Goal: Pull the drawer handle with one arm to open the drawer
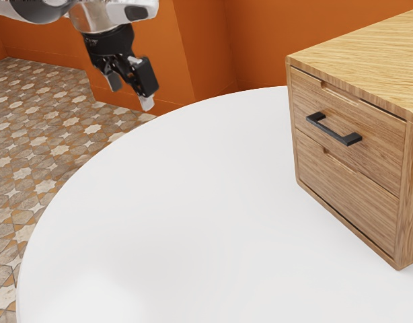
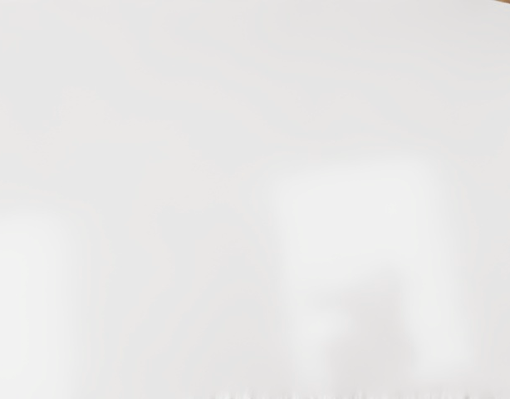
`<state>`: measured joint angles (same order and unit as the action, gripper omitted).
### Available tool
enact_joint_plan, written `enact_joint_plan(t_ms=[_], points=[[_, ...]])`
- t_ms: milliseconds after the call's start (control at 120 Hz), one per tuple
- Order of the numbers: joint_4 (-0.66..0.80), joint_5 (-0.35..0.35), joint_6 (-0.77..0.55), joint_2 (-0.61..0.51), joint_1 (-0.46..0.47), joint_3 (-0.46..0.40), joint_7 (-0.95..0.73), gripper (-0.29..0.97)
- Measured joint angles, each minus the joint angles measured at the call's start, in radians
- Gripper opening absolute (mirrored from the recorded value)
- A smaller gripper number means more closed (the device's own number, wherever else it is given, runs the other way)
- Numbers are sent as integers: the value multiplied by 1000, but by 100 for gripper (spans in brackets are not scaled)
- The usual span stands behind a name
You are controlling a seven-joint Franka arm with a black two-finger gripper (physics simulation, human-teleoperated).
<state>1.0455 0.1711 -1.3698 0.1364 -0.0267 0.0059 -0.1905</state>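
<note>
My pincer [image 1: 131, 90] hung spread open near the far edge of the table [image 1: 193, 222] at the exterior view's left, well apart from the black drawer handle [image 1: 334, 129] at its right.

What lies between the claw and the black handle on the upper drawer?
Only a bare stretch of the white table. In the exterior view, nothing stands between the open claw, raised at the view's upper left, and the handle.
</note>
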Motion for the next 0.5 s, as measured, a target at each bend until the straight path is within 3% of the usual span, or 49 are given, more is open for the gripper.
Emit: enact_joint_plan(t_ms=[258, 408, 500], points=[[47, 40, 13, 27, 3, -8, -35, 68], [96, 0, 17, 35, -8, 1, -51, 68], [131, -4, 18, 35, 33, -3, -62, 68]])
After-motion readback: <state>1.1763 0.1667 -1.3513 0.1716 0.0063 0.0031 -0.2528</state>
